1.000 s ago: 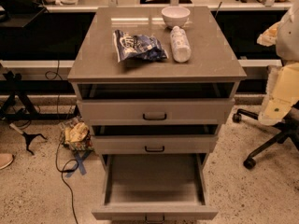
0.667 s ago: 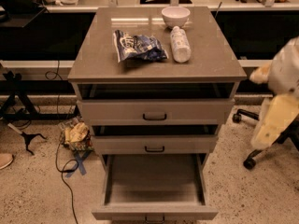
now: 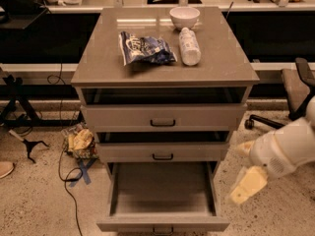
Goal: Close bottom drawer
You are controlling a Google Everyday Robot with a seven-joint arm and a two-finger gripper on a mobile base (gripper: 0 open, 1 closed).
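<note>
In the camera view, your bottom drawer (image 3: pixel 162 191) sits at 6 o'clock in the frame. It is the lowest of 3 in the grey-beige table (image 3: pixel 98 58) and is pulled far out towards you, so its wide, shallow tray lies open to view. Its low front runs along the bottom edge of the frame, where the small dark bar handle (image 3: pixel 162 229) is partly cut off.

The gripper (image 3: pixel 248 183), a cream-coloured piece on the end of the white arm (image 3: pixel 285 149), is at 3 o'clock of that drawer. It hangs over the floor near the tray's right wall, outside the tray and apart from the handle. The gripper is open, and you cannot tell whether it touches the drawer's side.

At 12 o'clock of the open tray are the middle drawer (image 3: pixel 197 152) and, above it, the taller-fronted top drawer (image 3: pixel 118 118), each with a dark gap over its front.

On the table top, a white bowl (image 3: pixel 184 17) stands at the far edge. A white bottle (image 3: pixel 189 45) lies on its side just in front of the bowl, and a blue-and-white bag (image 3: pixel 145 49) lies at the bottle's 9 o'clock.

On the floor at 9 o'clock of the table lies a crumpled bag (image 3: pixel 81 141) beside a black cable (image 3: pixel 66 181).
</note>
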